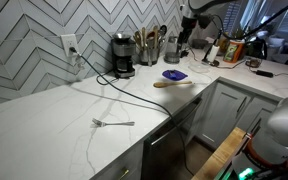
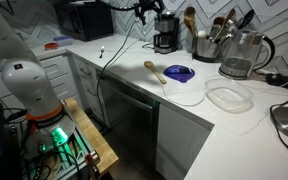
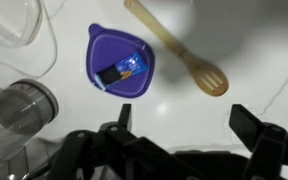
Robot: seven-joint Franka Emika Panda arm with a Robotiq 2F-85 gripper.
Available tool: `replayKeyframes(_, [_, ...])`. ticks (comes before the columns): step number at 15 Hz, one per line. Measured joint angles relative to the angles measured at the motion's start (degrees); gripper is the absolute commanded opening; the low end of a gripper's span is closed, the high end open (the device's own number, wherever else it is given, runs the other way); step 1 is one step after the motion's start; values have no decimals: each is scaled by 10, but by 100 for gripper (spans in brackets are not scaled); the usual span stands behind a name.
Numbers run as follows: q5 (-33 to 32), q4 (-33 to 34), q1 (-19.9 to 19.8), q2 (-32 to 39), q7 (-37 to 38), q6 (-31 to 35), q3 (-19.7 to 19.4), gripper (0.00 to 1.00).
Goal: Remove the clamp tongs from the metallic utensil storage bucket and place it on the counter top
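The metallic utensil bucket (image 1: 147,50) (image 2: 206,46) stands by the tiled wall next to a coffee maker (image 1: 122,56) and is full of upright utensils. I cannot pick the clamp tongs out among them. My gripper (image 1: 185,42) (image 2: 149,12) hangs high above the white counter top (image 1: 44,120) (image 2: 234,130), away from the bucket. In the wrist view my gripper (image 3: 182,108) is open and empty, looking down on the counter top (image 3: 249,40). The bucket is out of the wrist view.
Below the gripper lie a purple lid (image 3: 122,60) (image 1: 174,75) (image 2: 180,73) and a wooden spoon (image 3: 180,46) (image 1: 170,84) (image 2: 154,70). A glass kettle (image 2: 240,56), a clear container (image 2: 229,96), a fork (image 1: 114,123) and a power cord (image 1: 114,85) are on the counter.
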Motion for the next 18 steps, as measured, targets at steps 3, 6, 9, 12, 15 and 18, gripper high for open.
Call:
replayKeyframes(3, [16, 42, -6, 25, -88, 78, -32, 100])
replayKeyframes(6, [89, 96, -12, 67, -169, 116, -61, 100])
replayKeyframes(9, [128, 129, -21, 97, -195, 116, -66, 100])
replayKeyframes(12, [128, 129, -21, 94, -193, 116, -61, 100])
replayKeyframes(15, [128, 129, -21, 94, -193, 116, -61, 100])
replayKeyframes(18, [128, 129, -22, 94, -193, 116, -61, 100])
